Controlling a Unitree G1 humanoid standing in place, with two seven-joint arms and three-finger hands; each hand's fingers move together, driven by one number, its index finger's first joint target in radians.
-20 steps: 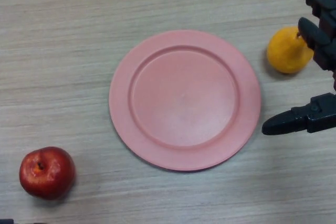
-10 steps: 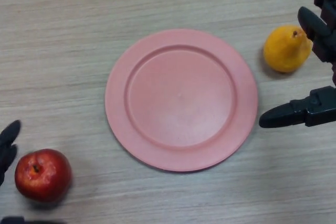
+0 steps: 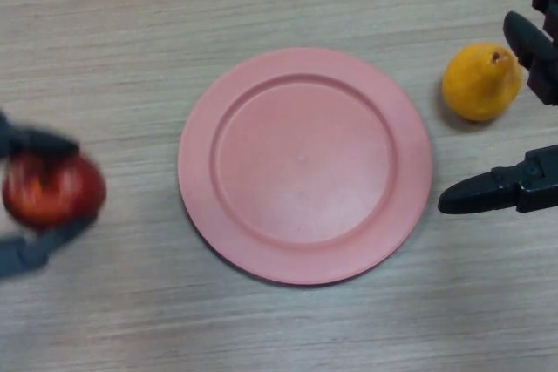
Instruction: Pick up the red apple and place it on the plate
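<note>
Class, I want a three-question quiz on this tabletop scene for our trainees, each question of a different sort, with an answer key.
1. True or false: the red apple already lies on the pink plate.
2. Which hand is closed round the apple? A) left hand B) right hand
3. Fill in: the yellow-orange fruit lies on the table to the plate's ____ side, as the robot sees it.

Key
1. False: it is off the plate's left edge, held.
2. A: the right hand is open near the yellow-orange fruit and holds nothing.
3. right
</note>
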